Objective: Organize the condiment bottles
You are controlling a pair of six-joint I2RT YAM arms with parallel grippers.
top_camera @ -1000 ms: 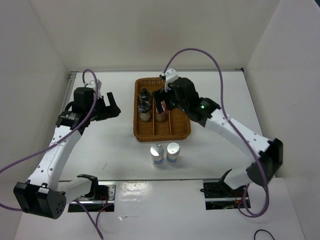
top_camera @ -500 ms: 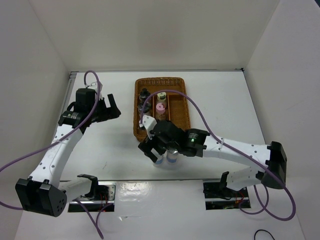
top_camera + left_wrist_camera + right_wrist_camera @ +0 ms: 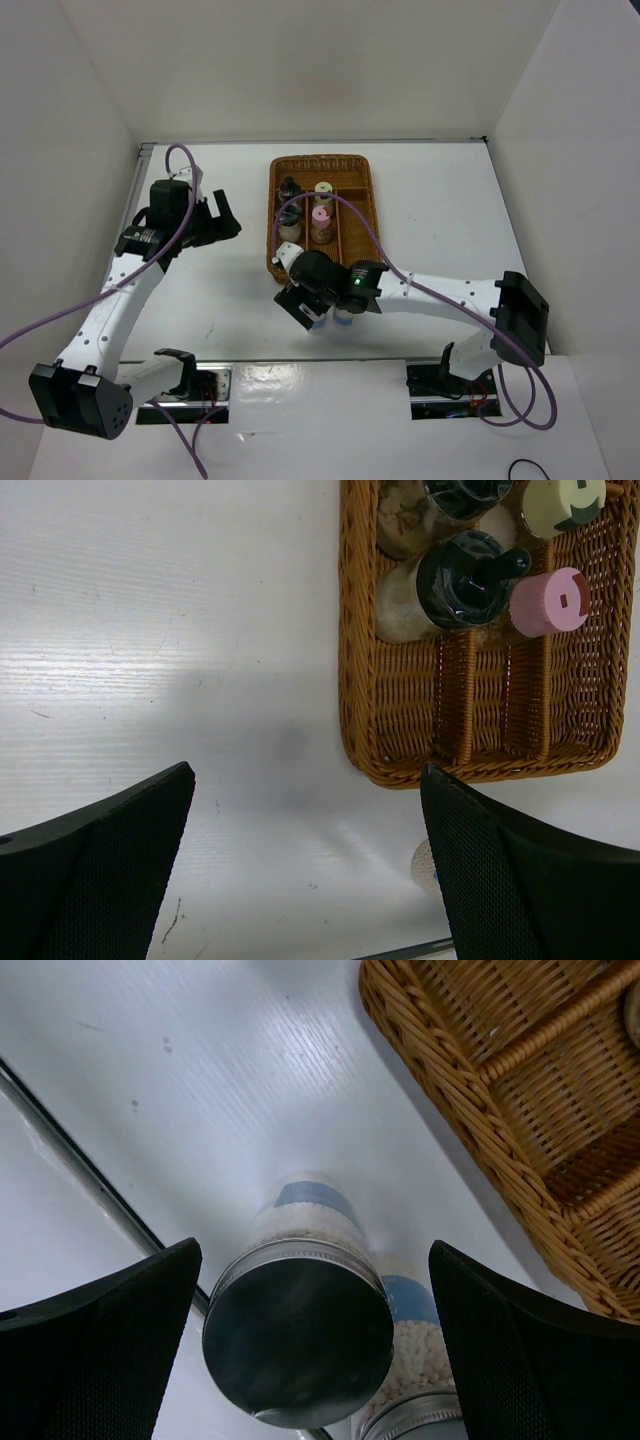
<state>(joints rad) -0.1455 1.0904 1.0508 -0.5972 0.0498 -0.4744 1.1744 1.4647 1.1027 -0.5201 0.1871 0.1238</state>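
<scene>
The right end effector (image 3: pixel 306 304) hangs low over the white surface (image 3: pixel 450 220), just in front of the near edge of the wicker tray (image 3: pixel 271 220). Its jaws are spread wide and hold nothing. In the right wrist view, the two silver-topped shakers stand upright on the surface right under it, side by side and touching or nearly so. The nearer silver-topped shaker (image 3: pixel 297 1340) sits between the two black fingers (image 3: pixel 100 1360), with clear space on either side of its lid. The second silver-topped shaker (image 3: pixel 412 1355) is tucked just behind and to one side, towards the tray's rim but apart from it. From the overhead camera the arm covers most of the pair, and only a sliver shows.

The other four shakers stand upright inside the tray at its far end. The two black-capped shakers (image 3: pixel 289 187) (image 3: pixel 288 222) are in the left lane, one behind the other. The yellow-green-capped shaker (image 3: pixel 324 188) and the pink-capped shaker (image 3: pixel 321 214) are in the middle lane beside them, with the pink one nearer.

The left end effector (image 3: pixel 218 218) is held above bare surface well to the left of the tray. Its jaws are also wide apart and hold nothing, and it points towards the tray's near-left corner. No shaker is within its reach.
</scene>
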